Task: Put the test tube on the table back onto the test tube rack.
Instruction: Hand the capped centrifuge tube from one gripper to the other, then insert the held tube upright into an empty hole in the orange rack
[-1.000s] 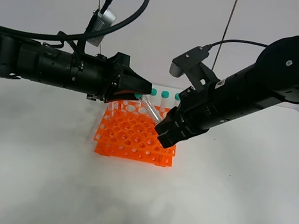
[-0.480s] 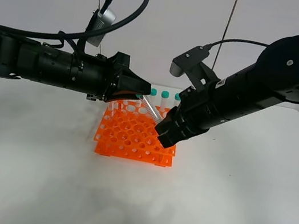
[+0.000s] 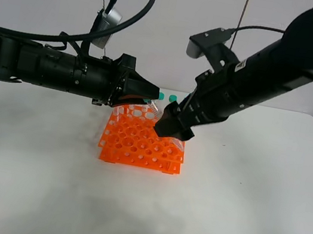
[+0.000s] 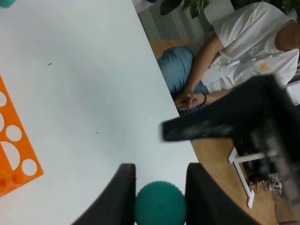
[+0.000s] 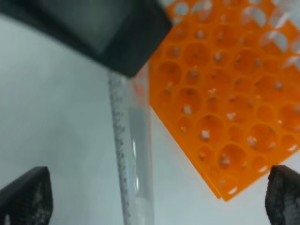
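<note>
My left gripper point(image 3: 153, 96) is shut on the teal cap point(image 4: 160, 204) of the test tube point(image 3: 155, 110) and holds it slanted above the back of the orange test tube rack point(image 3: 139, 144). In the left wrist view the cap sits between both dark fingers point(image 4: 119, 192). My right gripper point(image 3: 169, 132) is at the tube's lower end, over the rack. In the right wrist view the clear tube point(image 5: 133, 159) runs between the right gripper's point(image 5: 154, 194) wide-open fingers point(image 5: 26, 194), which do not touch it. The rack point(image 5: 225, 93) stands on the white table point(image 3: 42, 182).
Other teal-capped tubes point(image 3: 173, 99) stand in the rack's back row. In the left wrist view the table's edge point(image 4: 168, 112) is close, and a seated person point(image 4: 243, 51) is beyond it. The left arm point(image 3: 44, 67) stretches in from the left.
My right arm has risen and now hides more of the tube. The left arm and tube have stayed put.
</note>
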{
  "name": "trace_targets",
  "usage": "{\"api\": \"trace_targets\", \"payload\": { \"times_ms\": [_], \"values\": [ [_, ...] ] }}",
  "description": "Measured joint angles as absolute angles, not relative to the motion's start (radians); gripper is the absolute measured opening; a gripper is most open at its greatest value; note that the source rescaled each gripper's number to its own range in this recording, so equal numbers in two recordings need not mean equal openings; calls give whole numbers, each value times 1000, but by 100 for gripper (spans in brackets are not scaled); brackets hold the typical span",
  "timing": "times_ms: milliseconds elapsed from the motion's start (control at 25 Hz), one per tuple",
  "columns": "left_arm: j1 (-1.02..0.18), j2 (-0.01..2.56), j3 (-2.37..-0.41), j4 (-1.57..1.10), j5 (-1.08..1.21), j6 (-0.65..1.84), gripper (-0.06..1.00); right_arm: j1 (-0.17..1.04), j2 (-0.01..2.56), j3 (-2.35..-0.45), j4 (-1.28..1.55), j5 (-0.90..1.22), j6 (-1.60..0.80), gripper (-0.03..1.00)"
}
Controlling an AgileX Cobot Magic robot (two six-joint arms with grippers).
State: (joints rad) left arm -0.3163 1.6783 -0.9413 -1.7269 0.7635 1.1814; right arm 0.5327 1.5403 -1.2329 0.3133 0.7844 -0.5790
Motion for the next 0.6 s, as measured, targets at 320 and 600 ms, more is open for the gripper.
{"api": "trace_targets", "payload": {
  "times_ms": [320,600],
  "values": [
    [-316,1678,-941,-1727,764,1181,0,416,1540,-1369,212,971,-370,100],
    [-316,1678,-941,-1727,764,1181,0,187,1557,-1369,112,1092,-206,100]
  ]
}}
